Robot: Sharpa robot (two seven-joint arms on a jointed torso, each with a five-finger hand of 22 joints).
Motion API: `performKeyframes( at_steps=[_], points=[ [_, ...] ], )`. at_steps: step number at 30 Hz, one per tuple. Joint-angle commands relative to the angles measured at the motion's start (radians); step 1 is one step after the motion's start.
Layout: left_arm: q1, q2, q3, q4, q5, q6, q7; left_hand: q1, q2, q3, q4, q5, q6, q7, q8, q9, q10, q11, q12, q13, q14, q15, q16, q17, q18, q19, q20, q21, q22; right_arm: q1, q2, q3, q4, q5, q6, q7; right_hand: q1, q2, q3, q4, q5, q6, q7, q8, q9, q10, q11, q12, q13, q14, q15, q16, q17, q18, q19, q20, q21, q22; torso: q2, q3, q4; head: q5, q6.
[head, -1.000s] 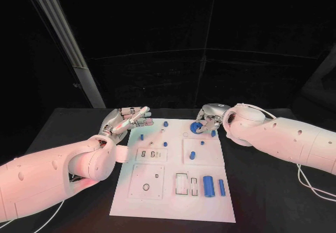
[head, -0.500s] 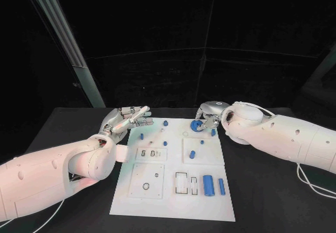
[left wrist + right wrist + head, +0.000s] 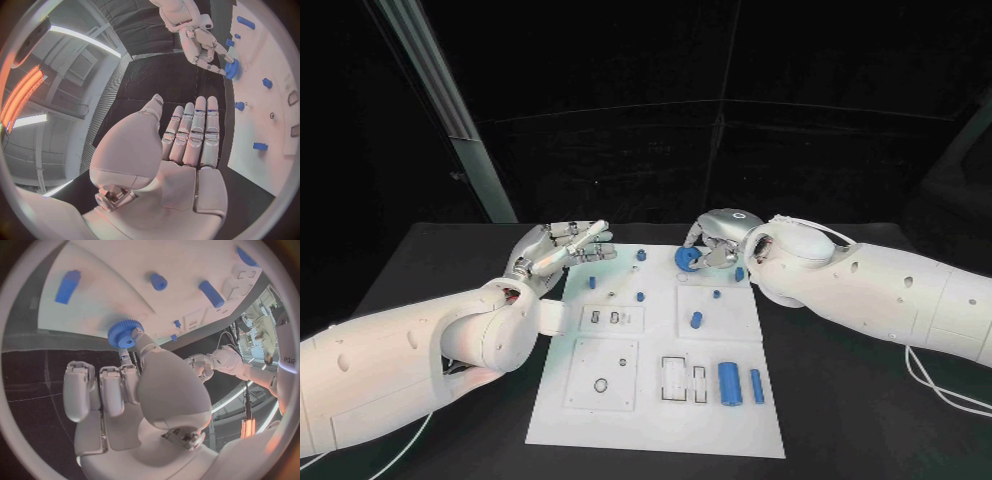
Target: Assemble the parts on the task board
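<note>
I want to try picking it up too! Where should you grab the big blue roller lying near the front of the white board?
Probably around the middle of the big blue roller, fingers coming down from above, one on each long side. It lies flat on the task board, with a white slot and a thinner blue bar close beside it.

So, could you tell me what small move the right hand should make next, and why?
Probably carry the blue gear on over the task board and lower it onto its seat. The right hand pinches the gear at the board's far edge, while the left hand is open beside it.
</note>
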Motion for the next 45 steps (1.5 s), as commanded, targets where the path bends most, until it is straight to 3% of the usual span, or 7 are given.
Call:
performKeyframes(
  at_steps=[1, 8, 18, 24, 38, 45],
  points=[
    [0.002, 0.001, 0.001, 0.001, -0.005, 0.015, 0.002, 0.006, 0.003, -0.001, -0.004, -0.004, -0.004, 0.006, -0.007, -0.001, -0.005, 0.004, -0.007, -0.001, -0.007, 0.002, -0.006, -0.001, 0.014, 0.004, 0.004, -0.006, -0.001, 0.003, 0.017, 0.001, 0.017, -0.005, -0.096, -0.007, -0.016, -0.006, 0.019, 0.016, 0.003, 0.047, -0.02, -0.006, 0.042, 0.025, -0.005, -0.006, 0.123, 0.074, -0.005, 0.003, 0.107, -0.01, 0.004, -0.003, 0.003, 0.053, 0.001, -0.0008, 0.0024, 0.001, 0.002],
    [0.002, 0.003, 0.001, 0.001, -0.005, 0.015, 0.002, 0.006, 0.003, -0.001, -0.004, -0.004, -0.004, 0.006, -0.007, -0.001, -0.005, 0.004, -0.007, -0.001, -0.007, 0.002, -0.006, -0.001, 0.014, 0.004, 0.004, -0.006, -0.001, 0.003, 0.082, 0.002, 0.011, -0.022, -0.09, -0.031, -0.033, -0.01, 0.025, 0.022, -0.001, 0.047, -0.02, -0.01, 0.041, 0.024, -0.005, -0.009, 0.122, 0.073, -0.005, 0.003, 0.107, -0.009, 0.004, -0.004, 0.003, 0.052, 0.001, -0.0016, 0.0033, 0.007, -0.002],
    [0.002, 0.008, 0.001, 0.0, -0.007, 0.015, 0.002, 0.006, 0.003, -0.001, -0.004, -0.004, -0.004, 0.006, -0.007, -0.001, -0.005, 0.004, -0.007, -0.001, -0.007, 0.002, -0.006, -0.001, 0.014, 0.004, 0.004, -0.006, -0.001, -0.001, 0.181, 0.0, -0.062, -0.03, -0.041, -0.036, -0.04, -0.012, 0.028, 0.024, -0.001, 0.044, -0.019, -0.014, 0.041, 0.023, -0.005, -0.013, 0.119, 0.073, -0.005, 0.001, 0.104, -0.009, 0.002, -0.004, 0.002, 0.05, 0.001, -0.0006, 0.0044, 0.01, -0.006],
    [0.002, 0.01, 0.001, -0.001, -0.008, 0.015, 0.002, 0.006, 0.003, -0.001, -0.004, -0.004, -0.004, 0.006, -0.007, -0.001, -0.005, 0.004, -0.007, -0.001, -0.007, 0.002, -0.006, -0.001, 0.014, 0.004, 0.004, -0.006, -0.001, -0.008, 0.22, 0.0, -0.101, -0.035, -0.02, -0.036, -0.044, -0.015, 0.031, 0.025, -0.001, 0.04, -0.018, -0.017, 0.04, 0.021, -0.004, -0.016, 0.116, 0.073, -0.004, 0.001, 0.103, -0.009, 0.002, -0.003, 0.002, 0.05, 0.001, 0.0005, 0.0014, 0.014, -0.007],
    [0.002, 0.012, 0.001, -0.002, -0.008, 0.015, 0.002, 0.006, 0.003, -0.001, -0.004, -0.004, -0.004, 0.006, -0.007, -0.001, -0.005, 0.004, -0.007, -0.001, -0.007, 0.002, -0.006, -0.001, 0.014, 0.004, 0.004, -0.006, -0.001, -0.014, 0.252, -0.002, -0.134, -0.053, 0.045, -0.048, -0.081, -0.04, 0.024, 0.035, -0.005, 0.016, -0.008, -0.039, 0.037, 0.008, 0.005, -0.039, 0.098, 0.072, 0.002, 0.0, 0.103, -0.009, 0.001, 0.002, 0.0, 0.048, 0.0, 0.0009, -0.0002, 0.017, -0.012],
    [0.002, 0.012, 0.001, -0.002, -0.008, 0.017, 0.002, 0.007, 0.004, 0.0, -0.007, -0.004, -0.004, 0.006, -0.008, -0.001, -0.006, 0.004, -0.008, -0.001, -0.006, 0.002, -0.008, -0.001, 0.014, 0.005, 0.004, -0.006, -0.002, -0.016, 0.26, -0.003, -0.145, -0.064, 0.06, -0.072, -0.115, -0.066, -0.001, 0.046, -0.02, -0.032, 0.004, -0.074, 0.036, 0.0, 0.017, -0.053, 0.089, 0.073, 0.012, 0.002, 0.108, -0.009, 0.002, 0.01, 0.0, 0.05, 0.001, 0.0012, 0.0, 0.016, -0.012]
  ],
)
